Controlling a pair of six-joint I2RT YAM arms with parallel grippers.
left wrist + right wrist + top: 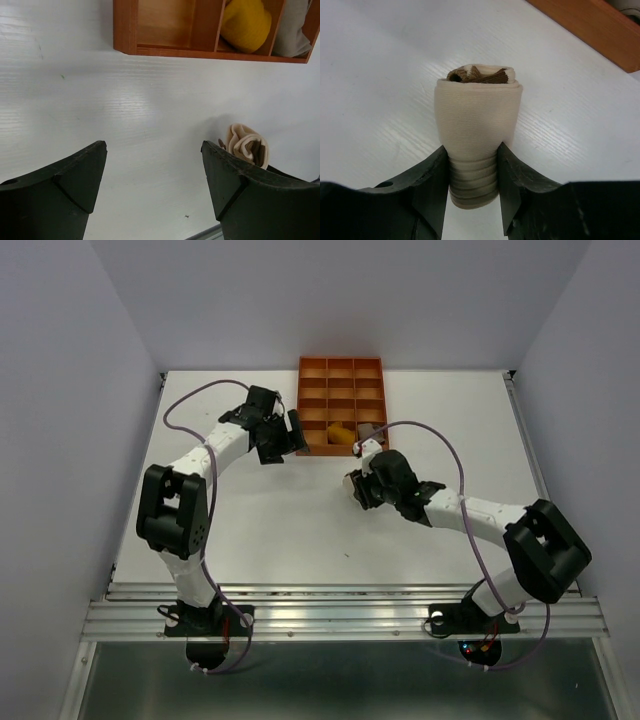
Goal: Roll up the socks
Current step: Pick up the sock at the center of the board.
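Right gripper (472, 155) fingers fill the foreground of my right wrist view, clamped on either side of the ribbed end of the cream-and-brown sock (477, 120). That sock is rolled into a tight bundle, with brown fabric showing at its far end. The bundle is held above the white table (300, 530). From overhead I see this gripper near the table's centre, close to the near edge of the orange tray (340, 365) but apart from it.

Left gripper (154, 146) stands wide open over bare table with nothing between its fingers. Its camera shows the rolled sock off to one side, near one finger (235, 185).

The mustard sock (246, 22) sits bundled in the middle compartment of the tray's nearest row. The taupe sock (295, 27) occupies the compartment beside it, at the right-hand end of that row in the overhead view. I cannot make out its striped cuff.
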